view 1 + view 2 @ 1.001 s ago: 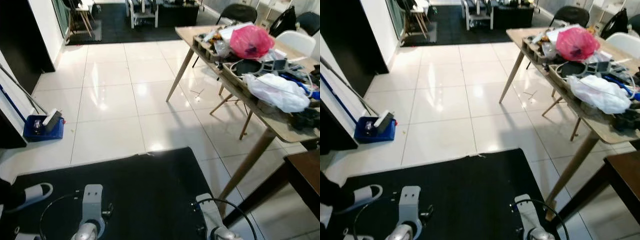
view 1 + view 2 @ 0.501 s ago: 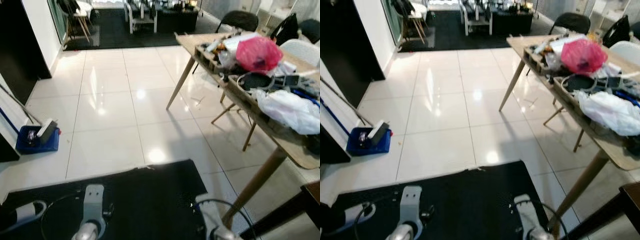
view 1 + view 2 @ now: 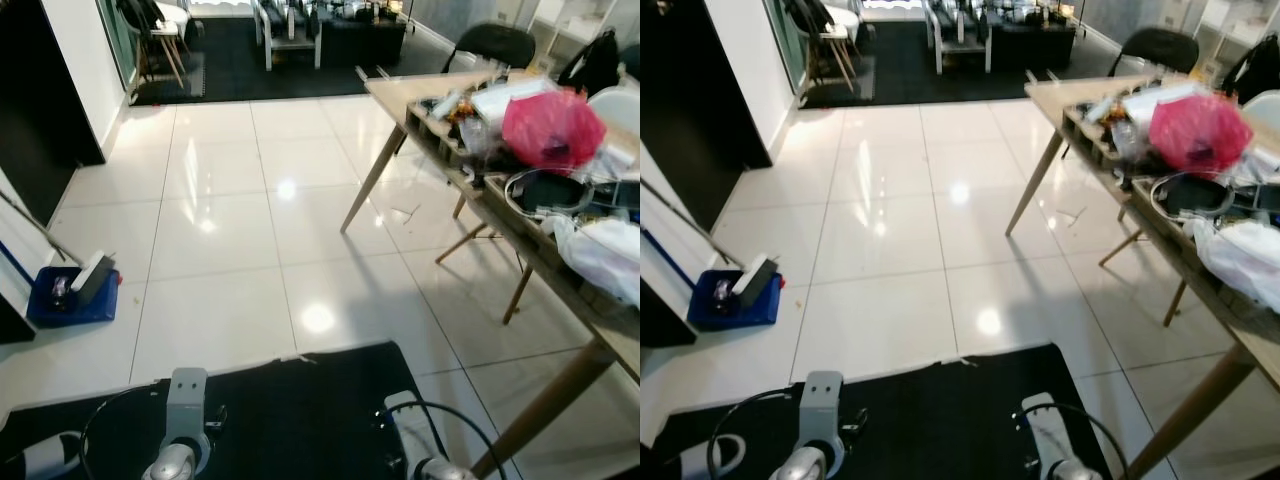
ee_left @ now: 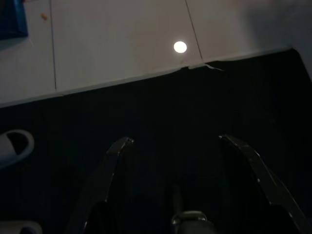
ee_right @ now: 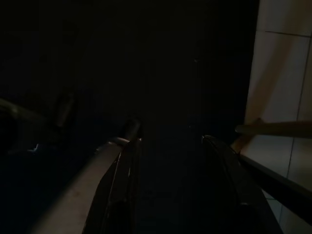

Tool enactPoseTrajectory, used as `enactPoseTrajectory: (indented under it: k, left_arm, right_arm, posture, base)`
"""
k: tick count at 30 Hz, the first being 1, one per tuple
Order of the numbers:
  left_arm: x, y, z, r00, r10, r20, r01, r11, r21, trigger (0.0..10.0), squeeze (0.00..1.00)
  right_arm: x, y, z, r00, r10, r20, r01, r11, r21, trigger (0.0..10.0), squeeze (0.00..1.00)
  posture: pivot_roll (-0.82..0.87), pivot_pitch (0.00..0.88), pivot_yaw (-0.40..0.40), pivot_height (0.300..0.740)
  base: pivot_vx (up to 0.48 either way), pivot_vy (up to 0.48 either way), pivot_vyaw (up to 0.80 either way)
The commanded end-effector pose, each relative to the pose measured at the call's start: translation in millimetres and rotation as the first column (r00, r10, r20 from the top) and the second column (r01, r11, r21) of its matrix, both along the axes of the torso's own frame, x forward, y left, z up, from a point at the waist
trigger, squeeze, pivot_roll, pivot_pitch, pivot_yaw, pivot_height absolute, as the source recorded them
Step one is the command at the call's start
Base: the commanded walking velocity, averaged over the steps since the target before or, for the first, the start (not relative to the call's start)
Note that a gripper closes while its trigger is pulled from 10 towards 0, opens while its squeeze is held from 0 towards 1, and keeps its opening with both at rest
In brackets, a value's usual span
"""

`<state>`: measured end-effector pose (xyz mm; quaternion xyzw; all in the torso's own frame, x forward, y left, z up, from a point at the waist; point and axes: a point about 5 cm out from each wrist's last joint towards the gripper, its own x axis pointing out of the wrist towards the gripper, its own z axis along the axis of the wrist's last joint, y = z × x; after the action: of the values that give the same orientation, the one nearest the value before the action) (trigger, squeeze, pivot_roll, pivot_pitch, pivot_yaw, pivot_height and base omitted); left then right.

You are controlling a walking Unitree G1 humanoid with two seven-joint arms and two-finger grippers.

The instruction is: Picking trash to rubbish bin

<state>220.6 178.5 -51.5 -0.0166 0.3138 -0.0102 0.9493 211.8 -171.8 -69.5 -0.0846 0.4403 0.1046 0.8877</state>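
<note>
Both arms hang low at the bottom of the eye views, the left arm (image 3: 183, 432) and the right arm (image 3: 418, 455), over a black mat (image 3: 300, 400). My left gripper (image 4: 175, 139) is open above the mat with nothing between its fingers. My right gripper (image 5: 168, 137) is open too, in deep shade over the mat. A small pale scrap (image 3: 405, 212) lies on the white tiles beside the table leg. A tiny orange speck (image 4: 44, 16) lies on the tiles near a blue dustpan (image 3: 68, 298).
A wooden table (image 3: 400, 95) with splayed legs stands on the right, piled with a pink bag (image 3: 555, 128), a white bag (image 3: 605, 255) and cables. Chairs (image 3: 488, 45) stand behind it. A white slipper (image 4: 14, 146) rests on the mat at left. A dark doorway (image 3: 40, 90) is far left.
The whole picture has shifted: the camera has moved, so more white floor shows and the table sits further right. Both arms hang as before.
</note>
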Motion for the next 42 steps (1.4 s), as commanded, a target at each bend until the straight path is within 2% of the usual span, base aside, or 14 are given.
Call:
enactPoseTrajectory:
  k: [1,15,42]
  left_arm:
    - [-5.6,1.7,-4.1,1.000,0.000,-0.025,0.000,1.000,0.007,10.0,0.00]
    - [-5.3,3.4,-3.5,1.000,0.004,-0.023,-0.004,1.000,0.012,10.0,0.00]
    - [-4.3,5.0,-2.9,1.000,0.002,-0.025,-0.001,1.000,0.014,10.0,0.00]
  right_arm:
    - [-4.4,5.2,-3.0,1.000,-0.009,-0.014,0.010,1.000,0.020,10.0,0.00]
    - [-3.8,4.9,-2.7,0.999,-0.031,-0.013,0.031,0.999,0.032,10.0,0.00]
    - [-10.1,5.1,-6.2,0.997,-0.071,-0.030,0.072,0.996,0.053,10.0,0.00]
  posture:
    - [-0.01,0.066,-0.007,0.740]
    - [-0.01,0.073,-0.005,0.740]
    - [-0.01,0.086,0.006,0.740]
  base:
    - [0.330,0.000,0.00]
    - [0.329,0.000,0.00]
    - [0.321,0.000,-0.80]
